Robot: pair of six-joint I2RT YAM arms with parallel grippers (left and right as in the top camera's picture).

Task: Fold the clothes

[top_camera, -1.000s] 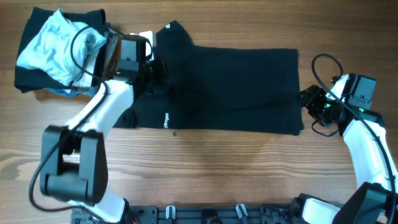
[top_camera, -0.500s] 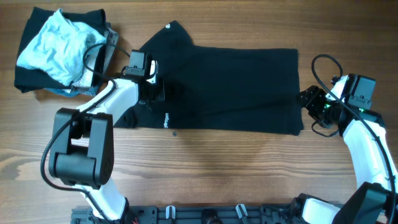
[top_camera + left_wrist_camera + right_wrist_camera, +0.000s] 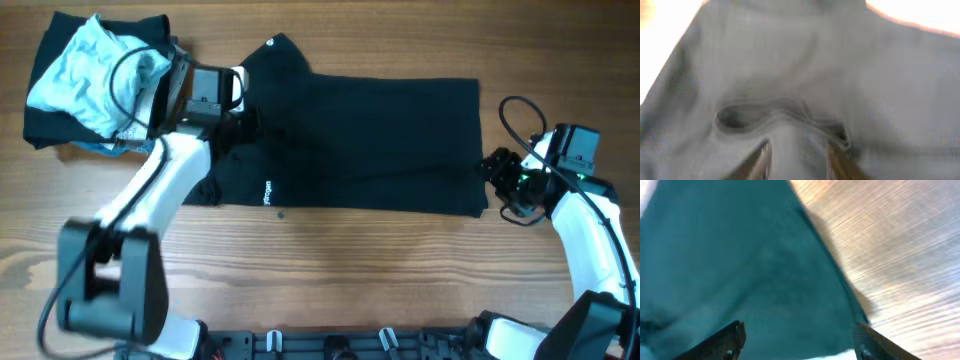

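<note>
The large black short-sleeved T-shirt of soft fabric (image 3: 370, 140) lies spread lengthwise across the middle of the brown wooden table (image 3: 350, 290), neck end toward the left arm and bottom hem toward the right. The left gripper (image 3: 245, 118) hangs over the neck end with its jaws parted and nothing held. Its wrist view is blurred, but it shows the curved neckline seam (image 3: 780, 117) just ahead of the two fingertips (image 3: 762, 160). The right gripper (image 3: 492, 168) sits at the hem, likewise released. In its own view the gripper (image 3: 800, 342) has its jaws wide apart, with the hem edge (image 3: 825, 260) running diagonally against bare wood. The step in hand looks like taking hold of both ends before a fold. To do it well, each arm should probably come down until one finger slips under the cloth edge and pinch one full layer rather than a loose wrinkle. The left should grip beside the seam, not on it, so the collar does not bunch. Both ends should then rise together so the soft fabric stays taut and square. The crumpled pale blue garment (image 3: 90, 70) resting on a dark folded one (image 3: 40, 125) lies near the left arm's elbow path and should be kept clear.
</note>
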